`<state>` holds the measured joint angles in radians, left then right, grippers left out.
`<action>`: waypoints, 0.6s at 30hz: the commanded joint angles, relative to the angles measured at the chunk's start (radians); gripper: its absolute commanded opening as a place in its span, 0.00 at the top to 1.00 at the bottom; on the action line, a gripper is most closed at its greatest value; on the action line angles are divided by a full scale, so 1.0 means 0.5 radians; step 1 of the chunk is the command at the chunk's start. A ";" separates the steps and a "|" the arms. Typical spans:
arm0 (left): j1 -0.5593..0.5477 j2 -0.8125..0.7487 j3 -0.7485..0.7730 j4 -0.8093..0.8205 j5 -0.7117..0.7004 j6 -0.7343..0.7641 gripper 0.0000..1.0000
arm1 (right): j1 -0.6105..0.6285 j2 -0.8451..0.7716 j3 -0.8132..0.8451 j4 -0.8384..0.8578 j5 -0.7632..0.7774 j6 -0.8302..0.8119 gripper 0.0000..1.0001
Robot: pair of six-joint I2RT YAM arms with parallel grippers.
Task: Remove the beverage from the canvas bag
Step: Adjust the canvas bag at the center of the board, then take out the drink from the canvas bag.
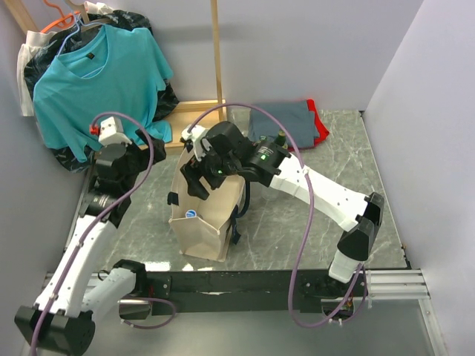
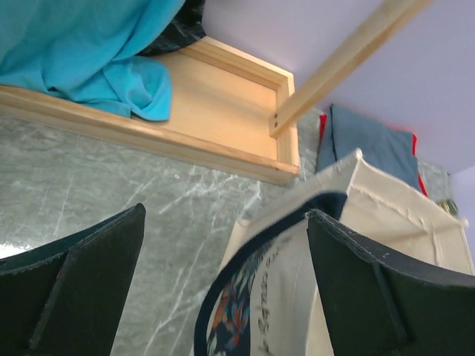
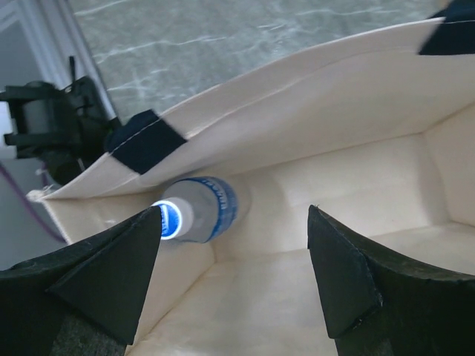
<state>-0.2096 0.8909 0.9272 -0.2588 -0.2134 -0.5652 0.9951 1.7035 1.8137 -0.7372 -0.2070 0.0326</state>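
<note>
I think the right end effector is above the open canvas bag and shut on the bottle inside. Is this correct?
Not quite. The right end effector is above the canvas bag but open; the bottle lies ungripped inside, as the right wrist view shows.

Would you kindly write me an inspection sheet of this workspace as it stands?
Surface: grey marbled table.
Job's things: canvas bag upright and open mid-table; blue-capped bottle inside at a corner, cap toward the opening.
Clutter: teal T-shirt on a hanger, black plastic bag behind it, wooden frame, folded grey cloth at the far edge.
Grippers: right gripper open, in the bag's mouth, short of the bottle; left gripper open and empty, beside the bag.
Cables: purple cable looping off each arm.
Surroundings: pale walls on three sides.
</note>
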 commanded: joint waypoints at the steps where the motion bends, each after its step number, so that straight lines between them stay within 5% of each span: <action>1: 0.005 -0.180 -0.099 -0.035 0.148 0.090 0.04 | 0.028 0.023 -0.010 0.005 -0.221 0.018 0.14; 18: 0.005 -0.260 -0.207 -0.056 0.037 0.044 0.04 | 0.108 0.161 -0.173 0.134 -0.151 0.030 0.14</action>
<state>-0.2096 0.7616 0.8288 -0.3138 -0.1864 -0.5503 1.0447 1.7767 1.7264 -0.7109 -0.2855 0.0448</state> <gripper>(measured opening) 0.966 0.860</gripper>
